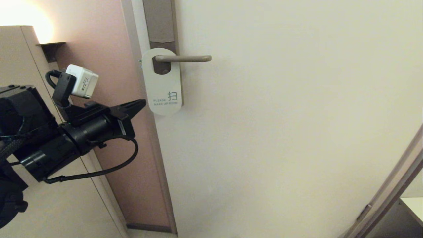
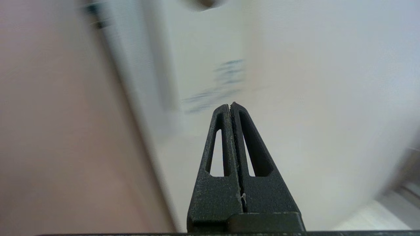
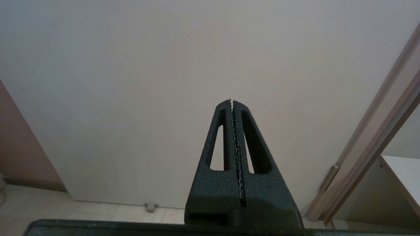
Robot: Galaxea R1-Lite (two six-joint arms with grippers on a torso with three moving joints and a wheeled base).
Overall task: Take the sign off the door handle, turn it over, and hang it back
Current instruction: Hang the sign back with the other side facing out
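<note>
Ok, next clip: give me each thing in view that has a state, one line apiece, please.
White oblong round-ended door sign: hanging on the handle, white "make up room" side facing out.
Slim bronze-grey lever door handle: horizontal, through the sign's hole.
Cream door: cannot tell whether it is latched.
Left gripper: shut, empty, its tip just beside the sign's lower edge.
Right gripper: shut, empty, pointing at the bare door.

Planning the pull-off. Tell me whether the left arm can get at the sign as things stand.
Probably yes. The left gripper, fingers shut, sits just beside the sign's lower edge, nothing between them. The sign hangs free on the door handle, but the fingers must open first.
</note>
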